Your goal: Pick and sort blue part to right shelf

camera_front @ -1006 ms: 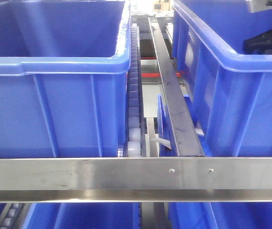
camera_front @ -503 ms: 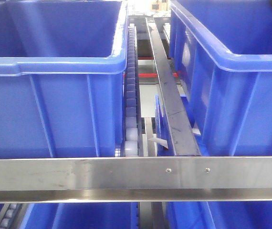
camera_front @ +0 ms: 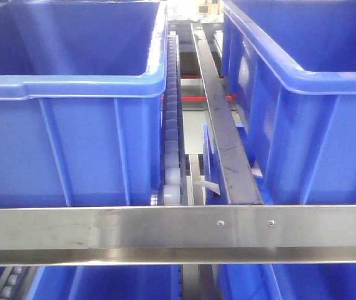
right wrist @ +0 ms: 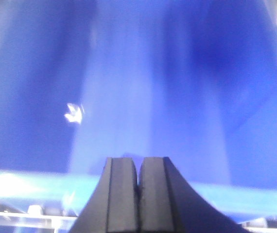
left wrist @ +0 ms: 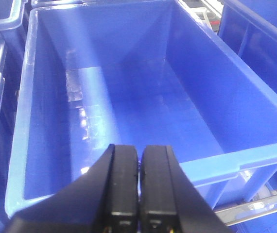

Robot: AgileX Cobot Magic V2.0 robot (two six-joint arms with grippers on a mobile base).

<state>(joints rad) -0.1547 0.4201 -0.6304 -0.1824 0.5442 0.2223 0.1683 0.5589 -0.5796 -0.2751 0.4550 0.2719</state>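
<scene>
The blue part shows in no view. The right shelf (camera_front: pixel 165 228) fills the front view: a steel front rail with two screws, and roller tracks (camera_front: pixel 173 156) running back between large blue bins. My left gripper (left wrist: pixel 139 151) is shut with nothing between its fingers. It hangs over the near rim of an empty blue bin (left wrist: pixel 235 162). My right gripper (right wrist: pixel 138 162) is also shut, fingers pressed together, close above a blurred blue bin (right wrist: pixel 143 87). Neither arm appears in the front view.
A left bin (camera_front: pixel 72 150) and a right bin (camera_front: pixel 315 144) stand on the shelf, with a dark steel divider (camera_front: pixel 225 137) between them. More blue bins sit on the level below. Neighbouring bins (left wrist: pixel 260 29) flank the one under the left gripper.
A second ago a black arm showed over the right bin at the front view's upper right; it has left that view. The view itself shifted slightly, then held still.
</scene>
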